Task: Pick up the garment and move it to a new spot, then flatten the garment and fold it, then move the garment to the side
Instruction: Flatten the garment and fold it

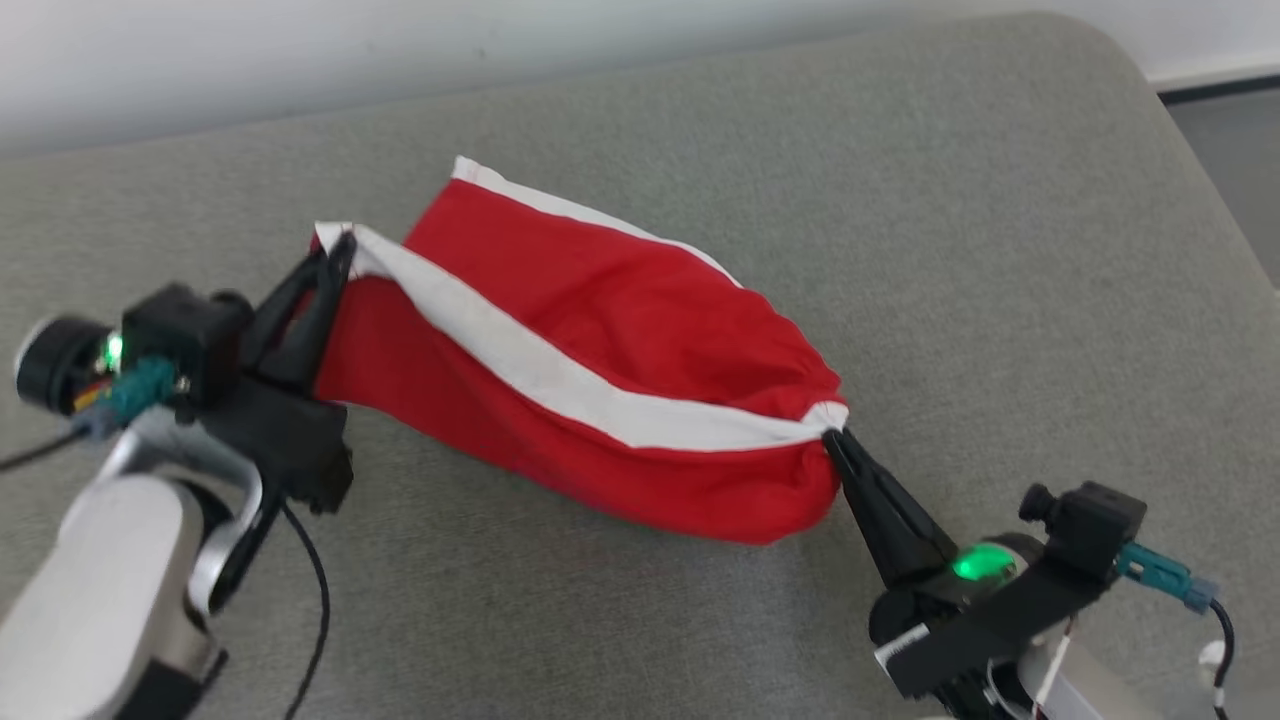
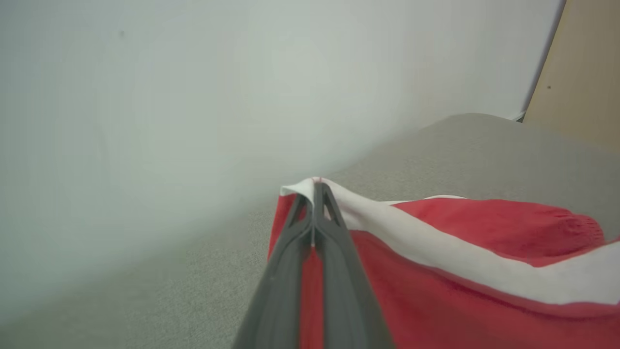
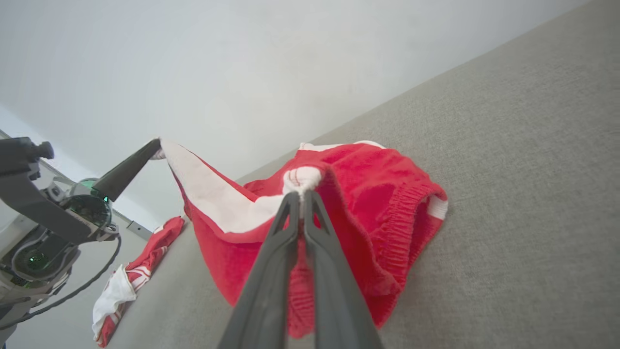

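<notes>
Currently the garment (image 1: 600,330), red shorts with a white side stripe (image 1: 540,370), is slung between the two grippers over the middle of the grey padded surface (image 1: 1000,250). Its upper edge is lifted. Its lower bulge sags, and in the head view it appears to rest on the padding.

Left gripper (image 1: 338,250): fingers pressed together on the hem end of the stripe, confirmed in the left wrist view. Right gripper (image 1: 835,440): fingers together on the other end of the stripe, at the gathered elastic waistband (image 3: 402,213).

Reading: pinching both ends of one seam pulls that edge into a straight line, so the loose fabric hangs below it and can be laid out flat. The cloth is bunched and not yet flattened or folded, which suggests the carry or spread stage.

Risk: both pinches are small and a tug could slip a corner.

Off to the side, the right wrist view shows a second red-and-white cloth (image 3: 128,281). I cannot tell what it lies on.
</notes>
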